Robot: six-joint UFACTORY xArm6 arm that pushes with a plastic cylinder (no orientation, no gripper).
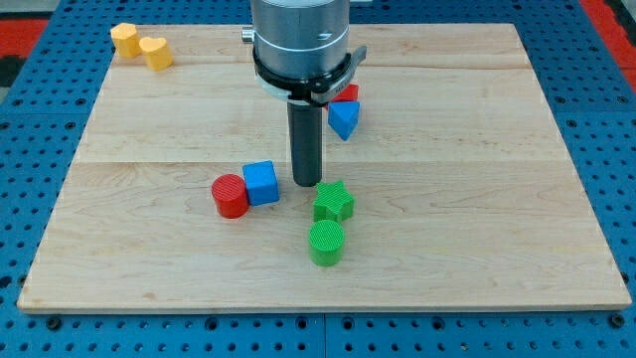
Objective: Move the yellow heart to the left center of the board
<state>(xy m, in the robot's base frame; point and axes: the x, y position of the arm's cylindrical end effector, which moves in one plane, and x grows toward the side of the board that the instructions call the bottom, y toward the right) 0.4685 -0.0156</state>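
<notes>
The yellow heart (156,53) lies at the view's top left of the wooden board (467,219), touching a yellow hexagon block (125,39) on its left. My tip (307,182) is near the board's middle, far to the lower right of the yellow heart. The tip stands just right of a blue cube (261,183) and just above a green star (333,202).
A red cylinder (230,195) touches the blue cube's left side. A green cylinder (325,243) sits below the green star. A blue triangular block (343,118) and a red block (347,92) lie right of the rod, partly hidden by the arm.
</notes>
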